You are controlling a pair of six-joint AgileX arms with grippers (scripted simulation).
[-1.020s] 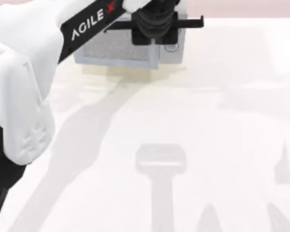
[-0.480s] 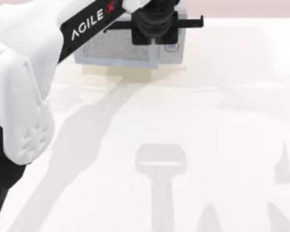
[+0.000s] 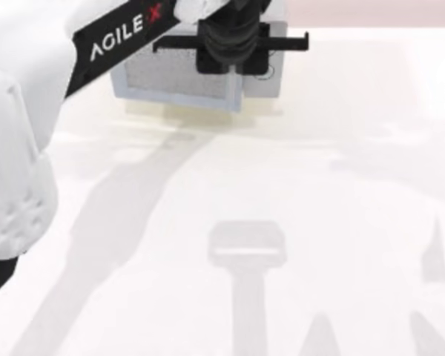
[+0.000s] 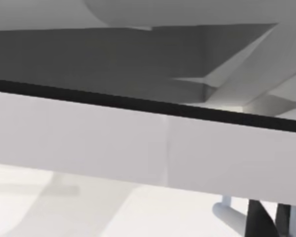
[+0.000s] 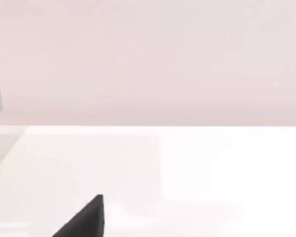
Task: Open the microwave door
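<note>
1. Since a second ago, your white left arm [image 3: 30, 111] has swung towards the table's left edge, and the speckled-window light-grey microwave door [image 3: 179, 78] has turned slightly outward.
2. Nearest you, the pale table [image 3: 319, 222] carries only shadows.
3. Your right arm is out of the top view; its wrist view shows one dark fingertip [image 5: 86, 219] over the table, so you cannot tell its jaws.
4. Farther back, your left gripper [image 3: 232, 55] sits at the door's right edge, over the handle strip; you cannot tell how wide its jaws stand.
5. At the far edge stands the small light-grey boxy microwave [image 3: 271, 63].
</note>
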